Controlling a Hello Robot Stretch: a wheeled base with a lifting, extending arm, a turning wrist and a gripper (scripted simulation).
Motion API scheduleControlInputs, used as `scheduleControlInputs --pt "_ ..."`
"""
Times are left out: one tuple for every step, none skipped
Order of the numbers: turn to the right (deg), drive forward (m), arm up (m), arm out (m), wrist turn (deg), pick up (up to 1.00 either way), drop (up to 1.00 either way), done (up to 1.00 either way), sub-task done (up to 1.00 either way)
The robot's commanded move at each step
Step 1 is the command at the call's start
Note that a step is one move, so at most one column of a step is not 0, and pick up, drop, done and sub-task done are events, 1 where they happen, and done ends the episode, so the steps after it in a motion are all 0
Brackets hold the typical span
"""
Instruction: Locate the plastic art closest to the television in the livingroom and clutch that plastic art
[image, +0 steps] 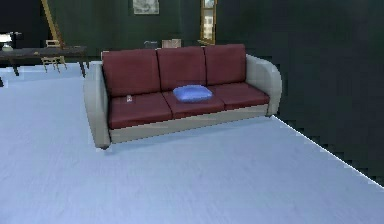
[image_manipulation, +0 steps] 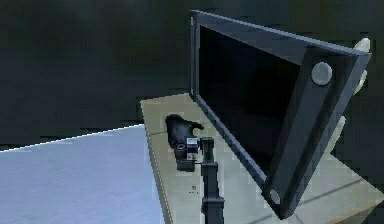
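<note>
The dark gripper hangs over the beige stand's front edge, before the grey-framed black flat television. Whether it holds anything cannot be told.

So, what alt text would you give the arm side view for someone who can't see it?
A large dark television stands on a tan cabinet, with the robot's dark arm rising beside it and its hand close to the screen. A pale shape shows behind the screen.
</note>
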Motion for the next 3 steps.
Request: scheduleControlInputs --pt "0.0 0.00 0.00 0.00 0.0 1.00 0.00 0.00 0.00" --pt "0.0 0.00 0.10 0.00 0.0 0.00 0.00 0.00 0.00" --pt "0.0 0.00 0.00 0.00 0.0 0.00 0.00 1.00 0.00"
